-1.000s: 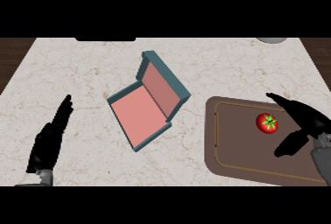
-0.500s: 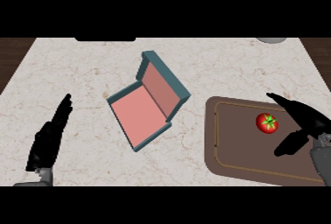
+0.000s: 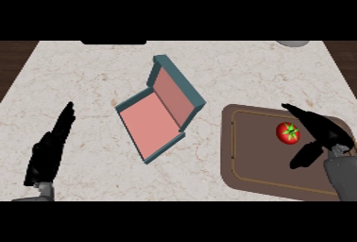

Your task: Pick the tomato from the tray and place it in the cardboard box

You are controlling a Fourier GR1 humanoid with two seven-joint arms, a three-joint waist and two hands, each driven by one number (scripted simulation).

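Note:
A red tomato (image 3: 289, 132) with a green stem lies on the brown tray (image 3: 254, 165) at the right of the counter. My right hand (image 3: 322, 134) hovers over the tray just right of the tomato, open, fingers stretched past its far side and thumb hanging below it, apart from it. The box (image 3: 162, 111), teal outside and pink inside, lies open in the middle of the counter, its lid tilted up toward the far right. My left hand (image 3: 49, 149) rests open at the lower left, fingers pointing up.
A grey round object (image 3: 293, 43) shows at the far right edge of the counter, and a dark strip (image 3: 114, 42) sits at the far edge. Marbled counter top lies between box and tray.

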